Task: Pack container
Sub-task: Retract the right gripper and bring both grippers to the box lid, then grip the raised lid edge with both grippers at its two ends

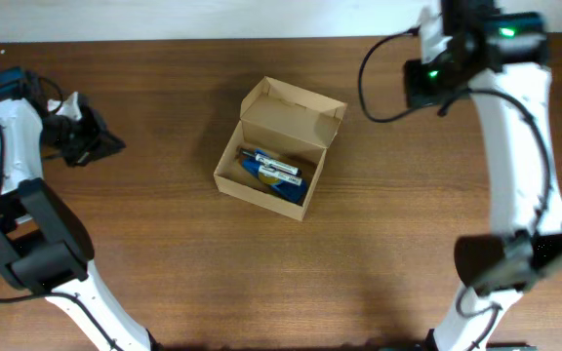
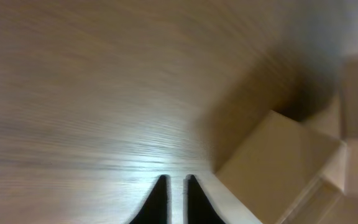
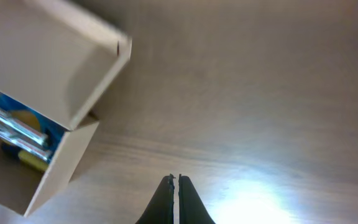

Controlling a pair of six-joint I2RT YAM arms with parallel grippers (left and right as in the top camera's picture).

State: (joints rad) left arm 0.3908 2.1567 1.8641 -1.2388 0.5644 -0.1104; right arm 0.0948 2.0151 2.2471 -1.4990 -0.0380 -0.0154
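Observation:
The container [image 1: 230,174], a small tan cardboard box, stands open at the table's centre with its flap lid [image 1: 296,115] raised at the back. Two silvery-white pens lie inside on a blue and yellow item. The box also shows in the left wrist view [image 2: 278,155] and the right wrist view [image 3: 61,162], where only the right one shows the pens. My left gripper [image 1: 100,144] is far left of the box, its fingertips [image 2: 174,182] nearly together with a thin gap, holding nothing. My right gripper [image 1: 425,86] is at the back right, its fingertips [image 3: 176,180] shut and empty.
The wooden table [image 1: 379,224] surrounds the box. A white wall edge runs along the back. The arms' bases stand at the front left and front right.

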